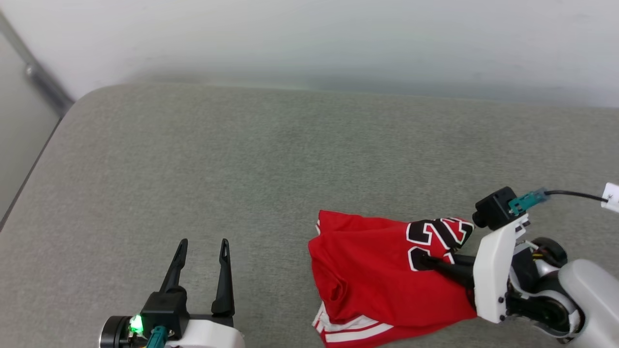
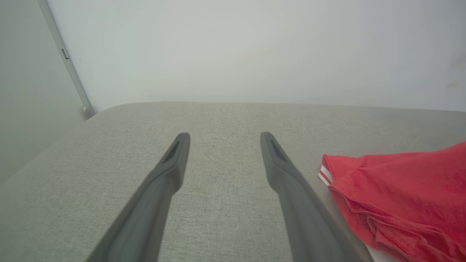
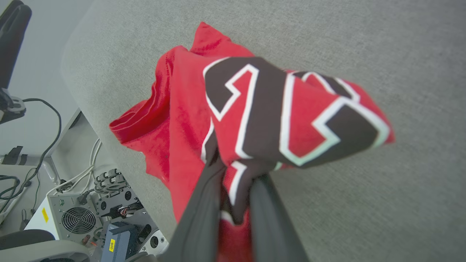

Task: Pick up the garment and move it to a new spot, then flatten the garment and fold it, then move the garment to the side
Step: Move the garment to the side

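The garment [image 1: 372, 270], a red jersey with a black, white-outlined number and white striped trim, lies crumpled at the near right of the grey cushioned surface [image 1: 271, 159]. My right gripper [image 1: 428, 262] reaches into it from the right, its dark fingers pinched on a bunched fold of the numbered cloth; in the right wrist view the garment [image 3: 262, 112] drapes over the fingertips and the right gripper [image 3: 238, 171] is shut on it. My left gripper [image 1: 203, 249] stands open at the near left, apart from the cloth. The left wrist view has the left gripper [image 2: 224, 140] open and the garment [image 2: 400, 193] to its right.
A pale wall [image 1: 338, 38] runs behind the surface. The surface's left edge meets a pale wall panel [image 1: 19, 145]. In the right wrist view, electronics boxes with a fan and cables [image 3: 72, 214] sit below the near edge.
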